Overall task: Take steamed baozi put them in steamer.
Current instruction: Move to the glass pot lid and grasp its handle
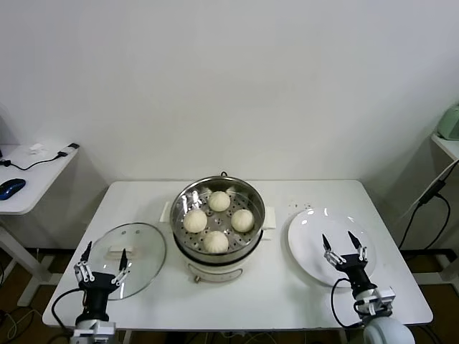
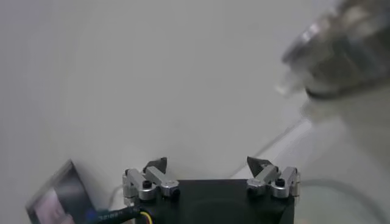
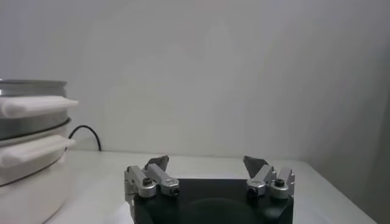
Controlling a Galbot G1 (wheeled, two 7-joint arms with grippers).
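Observation:
Several cream-white steamed baozi (image 1: 219, 201) lie on the perforated tray inside the shiny steel steamer (image 1: 188, 195) at the table's middle. Its white-handled side also shows in the right wrist view (image 3: 30, 131). My left gripper (image 1: 103, 260) is open and empty at the front left, over the near edge of the glass lid. My right gripper (image 1: 342, 243) is open and empty at the front right, over the white plate. Both grippers also show open in their wrist views, the left (image 2: 208, 165) and the right (image 3: 206, 164).
A round glass lid (image 1: 140, 251) with a white handle lies left of the steamer. A flat white plate (image 1: 308, 229) lies to its right with nothing on it. A side desk (image 1: 32, 179) with a blue mouse stands at far left. Cables hang at the right.

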